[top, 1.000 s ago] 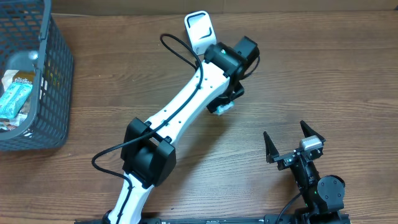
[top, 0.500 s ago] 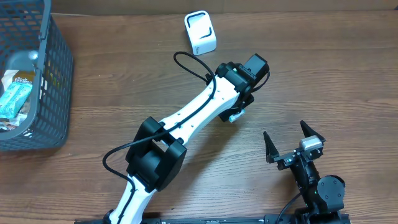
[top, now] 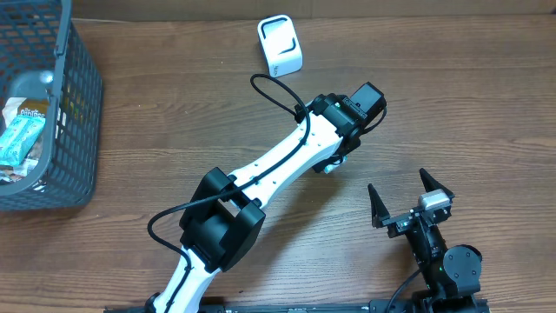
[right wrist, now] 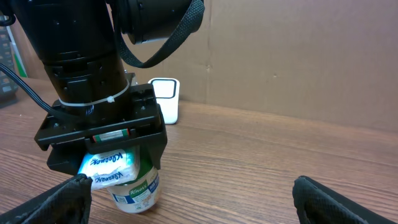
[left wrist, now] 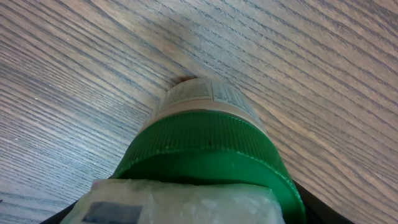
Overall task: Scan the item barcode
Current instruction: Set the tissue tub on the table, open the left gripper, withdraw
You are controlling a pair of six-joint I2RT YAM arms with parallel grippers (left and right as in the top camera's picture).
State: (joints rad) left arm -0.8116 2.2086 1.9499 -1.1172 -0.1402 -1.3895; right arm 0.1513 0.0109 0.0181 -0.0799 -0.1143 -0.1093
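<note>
My left fingers (top: 333, 162) are closed partway around a small jar (right wrist: 135, 191), gripping it from above at its green ribbed lid (left wrist: 205, 149). A soft white tissue packet (right wrist: 107, 167) with blue lettering is caught in the same grip, pressed against the top of the lid. The jar is upright, with a white printed label (left wrist: 208, 94) around its body. Its base is at the wooden surface (top: 452, 104), though I cannot tell whether it touches. My left arm reaches diagonally from the near left to the middle of the surface, and the jar is under its wrist, right of centre.

A white barcode scanner (top: 280, 45) stands at the far edge, well apart from the jar, far and to the left of it. In the right wrist view it shows just behind my left wrist.

My right fingers (top: 399, 187) are spread wide and hold nothing. They sit near the right front, near the jar and pointing toward it.

A dark mesh basket (top: 65, 130) stands at the far left with packaged goods inside.
</note>
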